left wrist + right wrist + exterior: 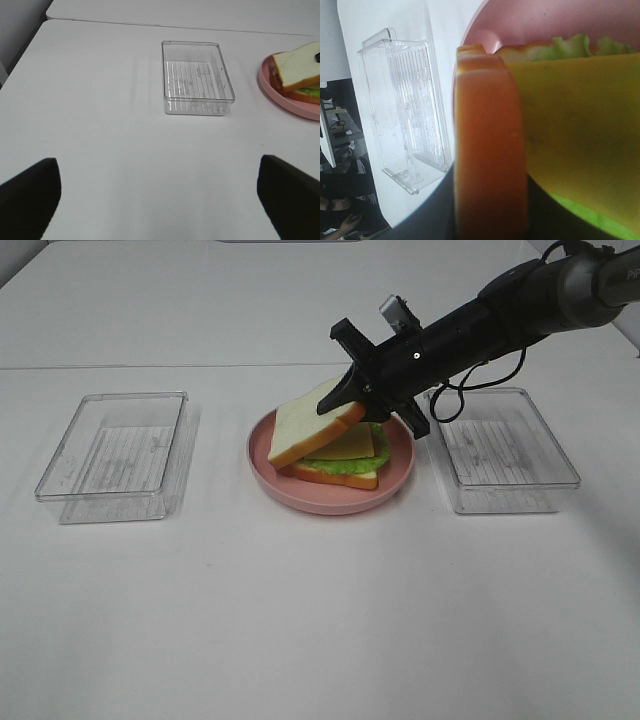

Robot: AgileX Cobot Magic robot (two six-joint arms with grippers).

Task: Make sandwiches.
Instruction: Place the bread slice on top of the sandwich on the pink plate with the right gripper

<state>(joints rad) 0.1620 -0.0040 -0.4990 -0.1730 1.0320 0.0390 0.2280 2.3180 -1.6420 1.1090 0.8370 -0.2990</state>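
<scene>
My right tool [335,400] looks like matt black plastic. The top bread slice [310,427] has a smooth, soft-looking white face and orange crust. The plate [330,502] is matt pink. Both trays [115,455] [500,450] are clear, glossy ribbed plastic on the smooth white surface [300,620].

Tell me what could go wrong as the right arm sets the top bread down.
1. The top bread is tilted, held by the right gripper at one edge only; released now, it may land skewed or slide off.
2. The cheese sits loose on the lettuce; pushing the slice could drag it off the stack.
3. The stack lies close to the plate rim nearest the gripper, so lowering further could nudge the plate.
</scene>
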